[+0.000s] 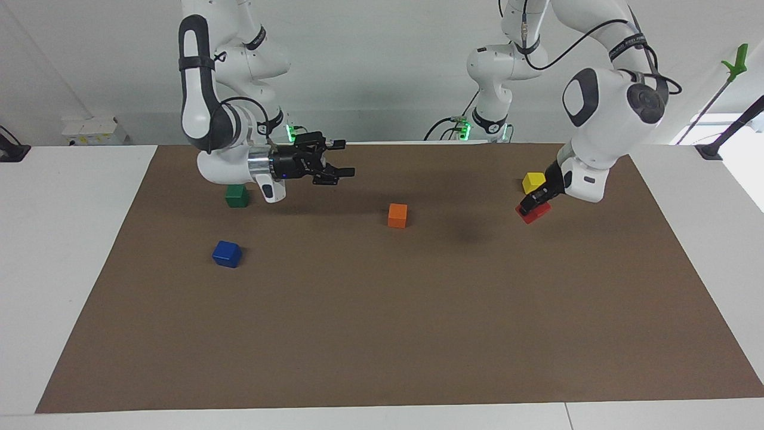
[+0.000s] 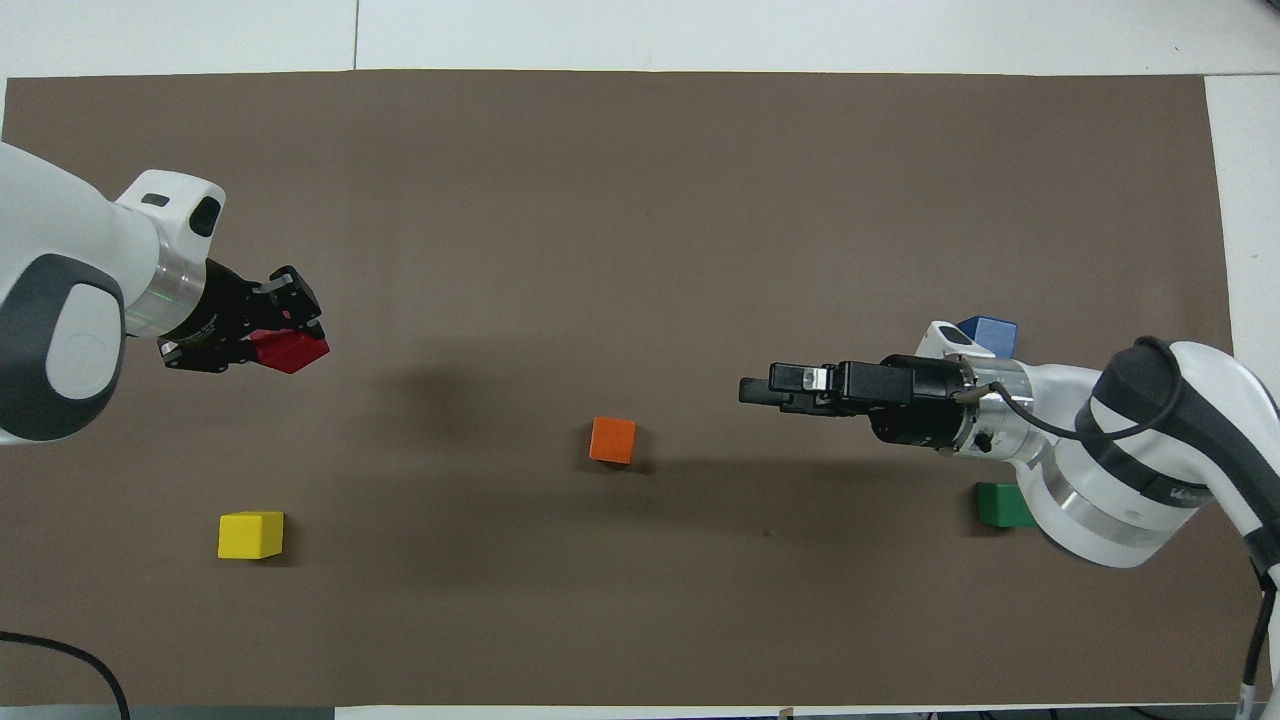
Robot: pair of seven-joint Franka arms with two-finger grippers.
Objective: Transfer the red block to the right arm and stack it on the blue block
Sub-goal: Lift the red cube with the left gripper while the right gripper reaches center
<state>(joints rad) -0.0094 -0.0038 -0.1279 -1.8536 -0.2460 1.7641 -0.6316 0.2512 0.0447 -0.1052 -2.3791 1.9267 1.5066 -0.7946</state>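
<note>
A broad brown mat (image 1: pixel 382 334) covers the white table (image 1: pixel 59 239), pale wall up top, and both arms are out over it. The right arm (image 1: pixel 206 113) hangs at its own end of the table, wrist turned level, green light glowing on the black wrist body. The right gripper (image 1: pixel 343 170) points along the mat toward the middle with its jaws parted and nothing between them (two fingers clearly split in the facing view); it hovers over bare mat between the green block (image 1: pixel 237 195) and the orange block (image 1: pixel 397 215). Over at the other end, the left arm (image 1: pixel 609 113) is bent down low, and the left gripper (image 1: pixel 531 206) is clamped on the red block (image 1: pixel 534 212). In the overhead view that cube juts tilted from the fingertips (image 2: pixel 290 290); it's held clear of the mat. The yellow block (image 1: pixel 533 182) sits just beside it, nearer the robots. The blue block (image 1: pixel 227 254) rests on the mat at the right arm's end, farther from the robots than the green one.
</note>
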